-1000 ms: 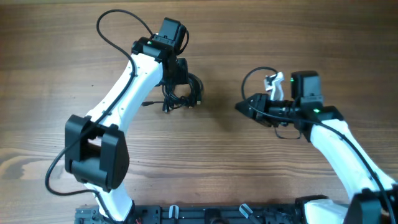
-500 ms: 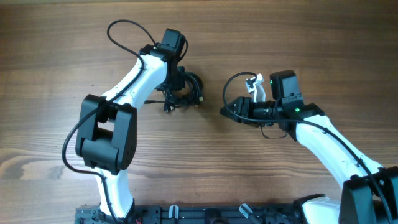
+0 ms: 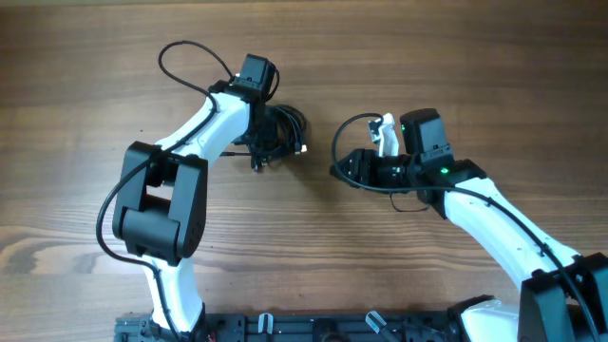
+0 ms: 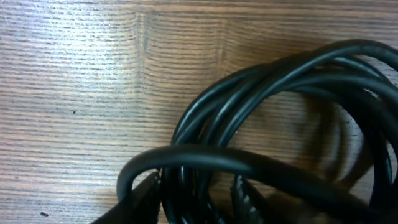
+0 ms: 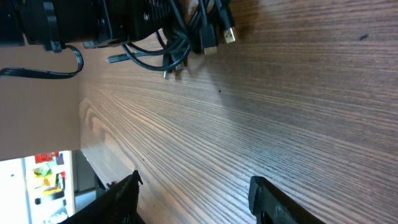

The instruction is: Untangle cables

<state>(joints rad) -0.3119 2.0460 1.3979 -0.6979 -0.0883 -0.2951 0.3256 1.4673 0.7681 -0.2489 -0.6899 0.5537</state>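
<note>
The cables [image 3: 291,128] lie as a small black coil on the wooden table, with short plug ends sticking out to its left and right. My left gripper [image 3: 263,142] is down on the coil's left side. In the left wrist view the cables [image 4: 280,81] fill the right and lower part of the frame, and several strands run between the fingers of the left gripper [image 4: 196,202]. They touch the left finger, with a small gap at the right one. My right gripper [image 3: 342,171] points left, a short way right of the coil, open and empty. The right wrist view shows the right gripper [image 5: 196,196] over bare wood and the cables [image 5: 180,43] ahead.
A metal-tipped plug [image 5: 229,34] sticks out of the coil toward my right gripper. A black rail [image 3: 285,328] runs along the table's near edge between the arm bases. The arms' own thick black wires loop above each wrist.
My right gripper has moved left toward the coil. My left gripper has narrowed around the strands and moved down to the coil.
</note>
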